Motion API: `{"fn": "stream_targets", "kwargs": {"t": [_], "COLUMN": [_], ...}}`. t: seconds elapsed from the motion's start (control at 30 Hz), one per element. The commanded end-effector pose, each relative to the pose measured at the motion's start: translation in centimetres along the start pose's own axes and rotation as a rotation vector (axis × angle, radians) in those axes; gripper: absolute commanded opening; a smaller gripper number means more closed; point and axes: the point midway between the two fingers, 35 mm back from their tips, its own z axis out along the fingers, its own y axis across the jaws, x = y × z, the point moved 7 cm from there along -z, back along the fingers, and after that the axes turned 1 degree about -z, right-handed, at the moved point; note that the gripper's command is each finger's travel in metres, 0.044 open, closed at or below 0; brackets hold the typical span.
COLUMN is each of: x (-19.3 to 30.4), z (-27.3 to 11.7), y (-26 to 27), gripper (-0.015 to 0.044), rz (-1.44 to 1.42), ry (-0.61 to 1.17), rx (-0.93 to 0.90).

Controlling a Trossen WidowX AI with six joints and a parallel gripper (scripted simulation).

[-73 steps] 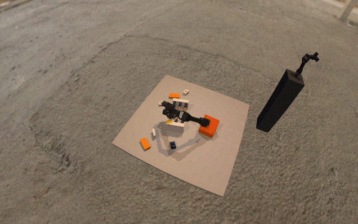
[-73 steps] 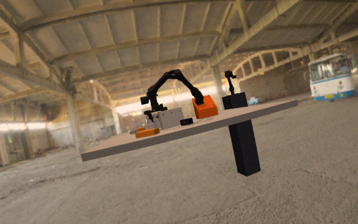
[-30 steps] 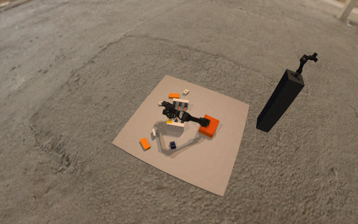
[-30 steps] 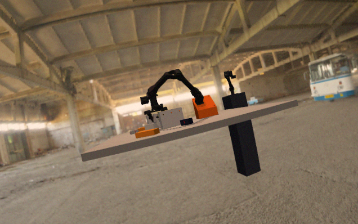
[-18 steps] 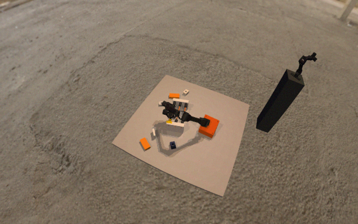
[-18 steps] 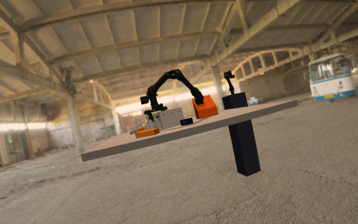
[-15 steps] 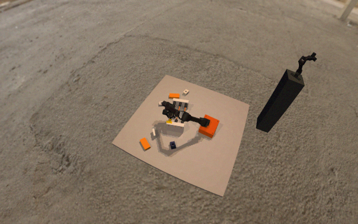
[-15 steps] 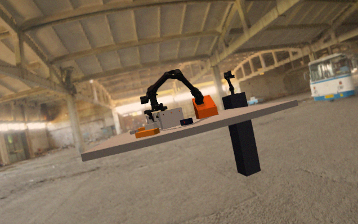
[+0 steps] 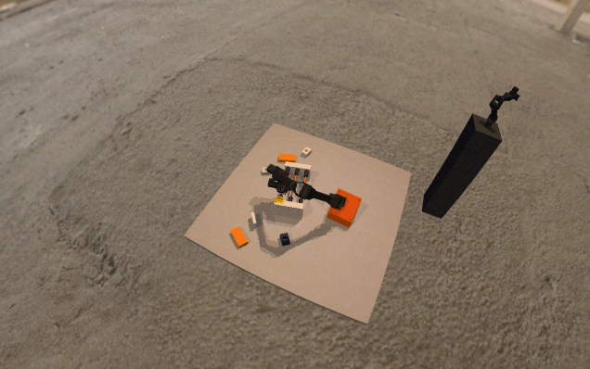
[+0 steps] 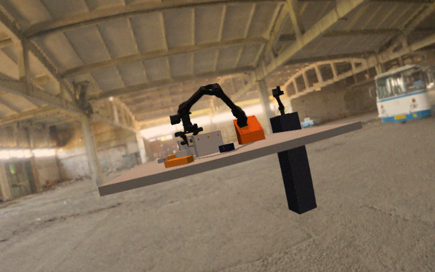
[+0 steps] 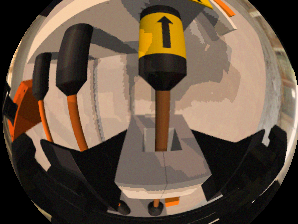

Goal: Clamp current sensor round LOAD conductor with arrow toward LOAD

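The grey split-core sensor [image 11: 145,167] has its two halves together, with only a thin seam line between them, around the copper-brown conductor [image 11: 162,112]. Whether it is latched cannot be told. My gripper [image 11: 157,133] [image 9: 279,188] [image 10: 184,140] is shut on the sensor, one black finger on each side. The conductor runs up through the sensor's opening into a black sleeve with a yellow band [image 11: 176,40], whose black arrow points away from the sensor. A yellow part [image 9: 278,200] shows at the near white block. No arrow on the sensor and no LOAD lettering can be read.
Two more conductors [image 11: 73,115] [image 11: 45,120] run alongside, on the wrist view's left. White end blocks [image 9: 292,205] [image 9: 301,166] hold the conductors. Orange blocks [image 9: 238,236] [image 9: 287,158], a dark blue box [image 9: 285,239] [image 10: 226,147] and the orange arm base [image 9: 344,214] [image 10: 252,134] stand on the table.
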Motion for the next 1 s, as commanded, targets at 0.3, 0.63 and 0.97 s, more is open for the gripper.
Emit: {"fn": "stream_targets", "kwargs": {"t": [0.3, 0.63, 0.97], "x": [0.0, 0.0, 0.02], "z": [0.05, 0.05, 0.0], "y": [0.02, 0.02, 0.01], "gripper": [0.0105, 0.0367, 0.0256], "rz": [0.001, 0.001, 0.001], "ry": [-0.001, -0.001, 0.0], "rx": [-0.001, -0.001, 0.0]}}
